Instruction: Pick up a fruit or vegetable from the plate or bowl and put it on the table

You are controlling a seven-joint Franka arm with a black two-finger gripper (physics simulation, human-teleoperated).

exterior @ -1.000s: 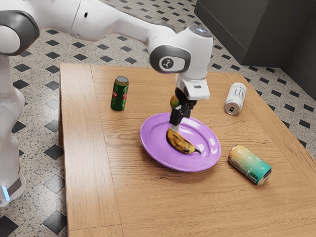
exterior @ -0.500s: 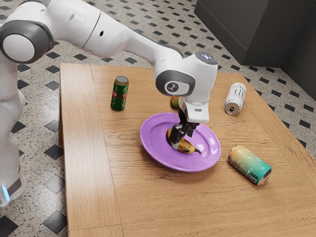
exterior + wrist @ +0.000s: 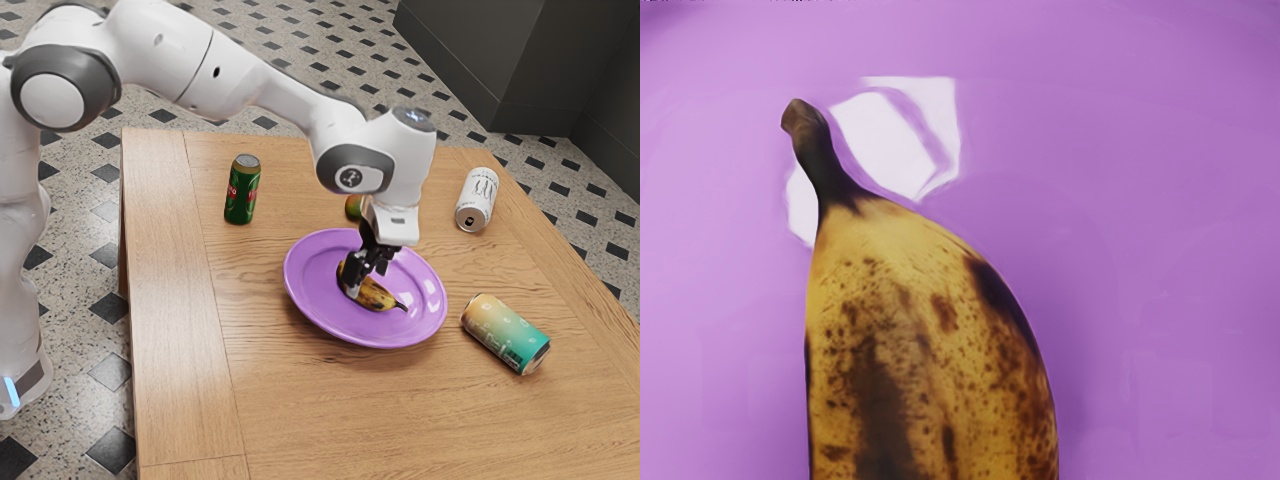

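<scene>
Yellow with brown spots, the banana [image 3: 376,297] lies on the purple plate [image 3: 308,292], partly hidden by the gripper [image 3: 359,284] at the end away from its stem. The wrist view cuts off its body below the dark stem. Whether the jaws are apart or clamped on it, I cannot tell. Beyond the plate, a round red-green thing [image 3: 353,207] is half hidden behind the arm. A green can [image 3: 242,192] stands upright on the wooden table [image 3: 310,420].

Grn can [image 3: 241,192] stands, wht can [image 3: 478,198] & ylw-teal can [image 3: 506,334] lie sideways.
</scene>
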